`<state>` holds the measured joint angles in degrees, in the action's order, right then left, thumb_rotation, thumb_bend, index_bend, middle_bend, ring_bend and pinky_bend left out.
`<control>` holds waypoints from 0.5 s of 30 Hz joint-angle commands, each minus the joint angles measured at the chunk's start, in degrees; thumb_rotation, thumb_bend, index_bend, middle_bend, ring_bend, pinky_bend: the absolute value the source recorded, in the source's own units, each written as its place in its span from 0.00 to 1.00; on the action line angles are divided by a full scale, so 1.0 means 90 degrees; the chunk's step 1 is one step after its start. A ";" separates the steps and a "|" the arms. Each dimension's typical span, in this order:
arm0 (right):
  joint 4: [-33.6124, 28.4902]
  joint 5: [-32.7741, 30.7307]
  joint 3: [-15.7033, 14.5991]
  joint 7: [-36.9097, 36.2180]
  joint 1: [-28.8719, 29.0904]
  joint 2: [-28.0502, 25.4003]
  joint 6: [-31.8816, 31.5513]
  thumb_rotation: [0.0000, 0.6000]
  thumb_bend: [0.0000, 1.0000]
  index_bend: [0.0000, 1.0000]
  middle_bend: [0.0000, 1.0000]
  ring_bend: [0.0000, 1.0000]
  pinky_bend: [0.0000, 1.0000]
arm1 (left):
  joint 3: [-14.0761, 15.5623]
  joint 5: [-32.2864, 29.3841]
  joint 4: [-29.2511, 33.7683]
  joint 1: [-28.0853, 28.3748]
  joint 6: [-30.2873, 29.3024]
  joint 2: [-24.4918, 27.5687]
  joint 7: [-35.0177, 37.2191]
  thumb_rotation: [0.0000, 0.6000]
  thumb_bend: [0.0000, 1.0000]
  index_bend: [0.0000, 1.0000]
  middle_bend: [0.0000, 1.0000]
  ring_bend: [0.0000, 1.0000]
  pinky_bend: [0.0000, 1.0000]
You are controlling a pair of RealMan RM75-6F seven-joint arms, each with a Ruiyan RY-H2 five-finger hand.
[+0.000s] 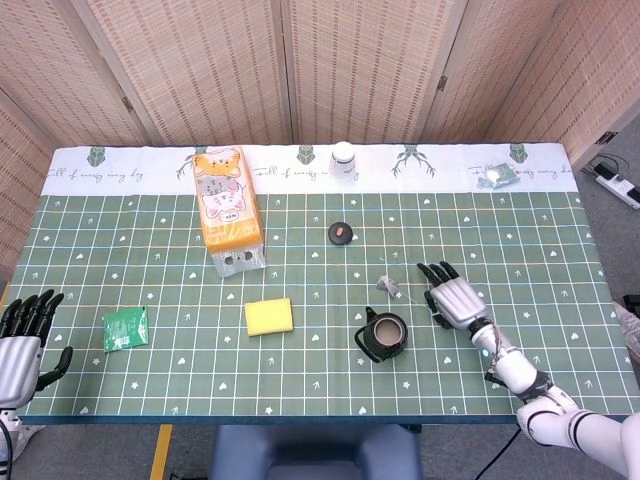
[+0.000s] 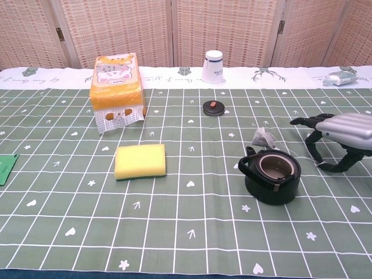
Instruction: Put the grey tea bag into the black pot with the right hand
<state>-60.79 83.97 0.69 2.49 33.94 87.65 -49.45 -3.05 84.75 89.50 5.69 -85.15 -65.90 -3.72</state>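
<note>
Grey tea bag [image 2: 263, 138] lying on the green checked tablecloth [image 1: 150, 280], just behind the black pot [image 2: 271, 175] and slightly to its left, apart from it, with a thin string trailing off toward the right. Black pot standing upright and uncovered, handle pointing left in the chest view. Right hand [image 2: 339, 137] poised just right of the pot, knuckles up, fingers [image 2: 306, 121] spread and curved downward, thumb below them, the end of the tea bag's string pinched between thumb and finger. Same right hand seen from the head view [image 1: 455, 297] between the pot [image 1: 384, 336] and the table's right side, near the tea bag [image 1: 387, 285] but apart from it. Left hand [image 1: 22, 345] held above the table's near left corner, fingers apart, holding nothing. Small black lid [image 2: 213, 107] with an orange knob further back on the cloth. Yellow sponge [image 2: 139, 161] left of the pot, well apart. Orange cat-printed package [image 2: 116, 90] standing toward the back left. White paper cup [image 2: 213, 66] upside down on the white border strip. Green packet [image 1: 126, 328] near the left hand. Small wrapped item [image 1: 499, 176] at the far right back.
</note>
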 commanded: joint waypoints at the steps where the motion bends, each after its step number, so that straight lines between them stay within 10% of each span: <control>1: 0.0023 -0.0012 -0.0003 0.0015 0.0018 0.0024 0.0023 1.00 0.39 0.60 0.02 0.03 0.00 | 0.0009 0.0026 0.0015 -0.0009 -0.0019 0.0018 0.0041 1.00 0.40 0.00 0.00 0.00 0.00; 15: 0.0149 -0.0051 -0.0029 0.0068 0.0069 0.0111 0.0083 1.00 0.42 0.62 0.04 0.04 0.00 | 0.0020 0.0112 0.0039 -0.0036 -0.0099 0.0090 0.0200 1.00 0.41 0.00 0.00 0.00 0.00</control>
<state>-59.41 83.51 0.42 3.13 34.55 88.66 -48.67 -2.88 85.73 89.83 5.37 -86.02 -65.11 -1.95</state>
